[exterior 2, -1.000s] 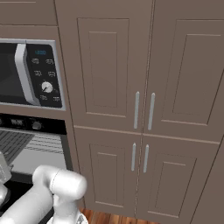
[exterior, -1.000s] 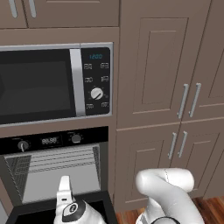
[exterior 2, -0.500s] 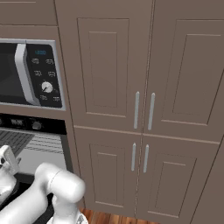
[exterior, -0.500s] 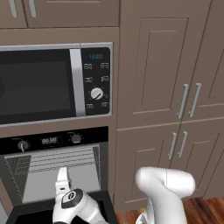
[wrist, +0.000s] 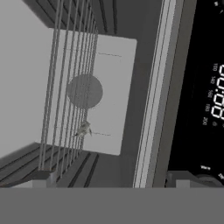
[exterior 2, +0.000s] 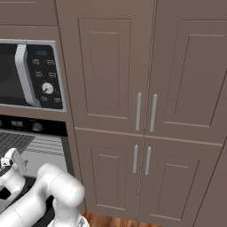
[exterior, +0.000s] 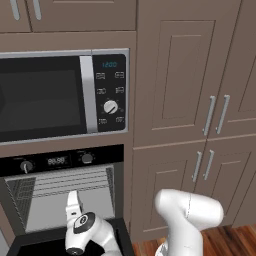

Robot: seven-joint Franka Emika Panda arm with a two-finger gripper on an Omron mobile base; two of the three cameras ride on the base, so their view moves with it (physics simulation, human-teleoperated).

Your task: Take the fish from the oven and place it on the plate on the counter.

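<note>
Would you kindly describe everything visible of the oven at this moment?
The built-in black oven sits below the black-and-silver microwave, set into brown cabinetry. Its door is open, showing a pale grey cavity with ribbed side walls and thin wire racks. A black control strip on top carries two knobs and a digital display. In the hand view, a small dark grey fish lies on a rack deep inside, off to one side of the back wall's round fan cover.

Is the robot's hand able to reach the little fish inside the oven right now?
Probably yes. The oven door is down and the gripper sits open at its mouth. In the hand view the fish lies on a wire rack deep inside, with nothing between. It just has to reach in further.
</note>
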